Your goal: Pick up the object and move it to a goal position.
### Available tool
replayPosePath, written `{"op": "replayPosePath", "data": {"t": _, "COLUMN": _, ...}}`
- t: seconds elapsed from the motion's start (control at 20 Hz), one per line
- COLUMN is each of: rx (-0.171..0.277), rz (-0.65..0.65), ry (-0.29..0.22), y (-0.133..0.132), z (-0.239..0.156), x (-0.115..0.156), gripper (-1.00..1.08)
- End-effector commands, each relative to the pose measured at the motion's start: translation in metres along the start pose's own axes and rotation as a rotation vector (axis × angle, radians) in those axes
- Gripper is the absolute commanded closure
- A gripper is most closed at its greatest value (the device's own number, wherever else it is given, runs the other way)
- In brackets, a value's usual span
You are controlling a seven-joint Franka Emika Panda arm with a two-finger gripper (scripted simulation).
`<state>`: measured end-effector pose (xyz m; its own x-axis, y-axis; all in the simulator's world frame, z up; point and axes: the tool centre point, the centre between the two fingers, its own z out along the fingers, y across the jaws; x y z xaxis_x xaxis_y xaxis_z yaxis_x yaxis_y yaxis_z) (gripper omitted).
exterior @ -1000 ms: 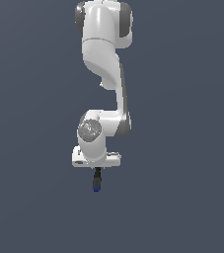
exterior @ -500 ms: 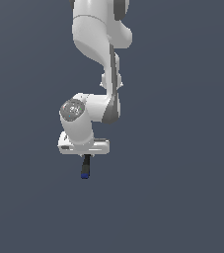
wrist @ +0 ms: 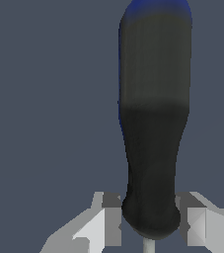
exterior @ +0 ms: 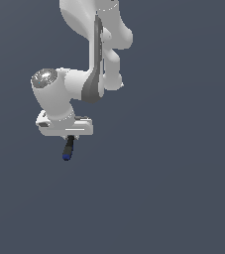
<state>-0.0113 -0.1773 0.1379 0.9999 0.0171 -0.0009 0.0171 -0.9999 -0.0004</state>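
A: Ext. view, going left to right, what's there?

B: White arm [exterior: 86, 59] comes down from the top, elbow bends toward the ext. view's left, wrist housing sits left of centre. Under it the gripper [exterior: 70, 137], pointing down. Bg is plain grey-blue, nothing else around.

A: And the object?

B: Screwdriver [exterior: 68, 148] hangs straight below the hand, handle down, tilted a bit. Dark handle, blue band at the low tip. It's in mid-air, touching no surface.

A: Pincer state?

B: Closed in tight on the tool. Wrist cam shows both fingers [wrist: 112, 217] pressed close on either side of the handle's [wrist: 153, 123] shaft end, w/ barely any gap left. A thin pale shaft [wrist: 148, 246] pokes out between them toward the cam. The handle runs away from the cam, black for most of its length, blue at the far end.

A: Contact both sides?

B: Looks like it, pads flank it closely; exact touch line is hard to tell.
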Motion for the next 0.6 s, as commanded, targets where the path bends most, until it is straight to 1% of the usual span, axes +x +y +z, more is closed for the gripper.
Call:
{"op": "replayPosePath", "data": {"t": 0.0, "rx": 0.000, "rz": -0.001, "ry": 0.001, "y": 0.015, "z": -0.015, "x": -0.012, "gripper": 1.08}}
{"op": "replayPosePath", "data": {"t": 0.3, "rx": 0.000, "rz": -0.001, "ry": 0.001, "y": 0.039, "z": -0.039, "x": -0.030, "gripper": 1.08}}
{"op": "replayPosePath", "data": {"t": 0.55, "rx": 0.000, "rz": -0.001, "ry": 0.001, "y": 0.047, "z": -0.047, "x": -0.034, "gripper": 1.08}}
